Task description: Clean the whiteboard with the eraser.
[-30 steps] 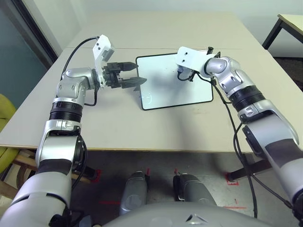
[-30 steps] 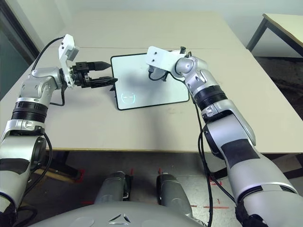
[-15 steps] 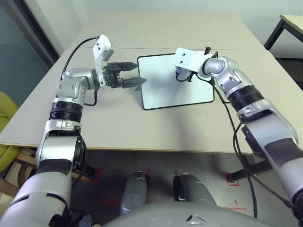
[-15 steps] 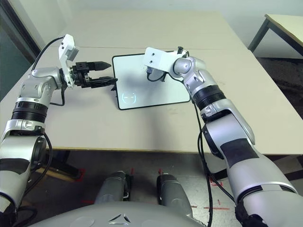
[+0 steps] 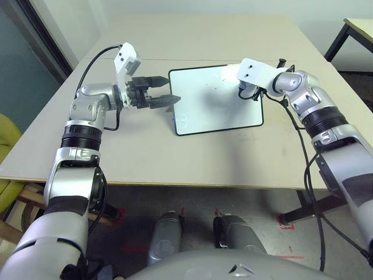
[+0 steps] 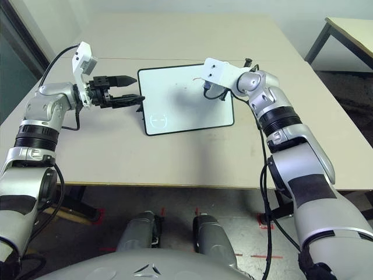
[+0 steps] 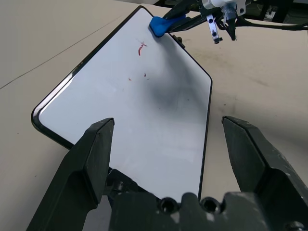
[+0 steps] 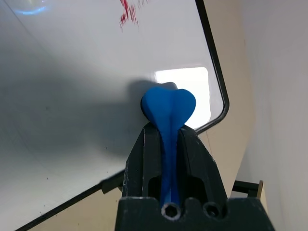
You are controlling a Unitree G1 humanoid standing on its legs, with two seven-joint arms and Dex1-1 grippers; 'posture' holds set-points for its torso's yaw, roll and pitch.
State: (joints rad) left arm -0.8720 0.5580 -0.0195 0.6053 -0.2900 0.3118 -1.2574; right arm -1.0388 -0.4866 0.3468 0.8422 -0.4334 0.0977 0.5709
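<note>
The whiteboard (image 5: 213, 102) stands tilted at the middle of the table, with a small red squiggle (image 7: 140, 48) and a few red specks left near its far edge. My right gripper (image 8: 168, 130) is shut on the blue eraser (image 8: 168, 107), whose tip presses on the board near its far right corner. The left wrist view shows the eraser (image 7: 161, 24) just beside the red squiggle. My left gripper (image 5: 166, 90) is open at the board's left edge, one finger (image 7: 91, 154) on each side of the near left corner, not touching it.
The beige table (image 5: 145, 151) has free room in front of and beside the board. A seam runs across it behind the board. Another table's corner (image 5: 358, 26) stands at the far right, and a yellow chair (image 5: 4, 137) shows at the left.
My right gripper has swept the eraser to the right across the board, from its upper middle to near the far right corner. The left arm has held still.
</note>
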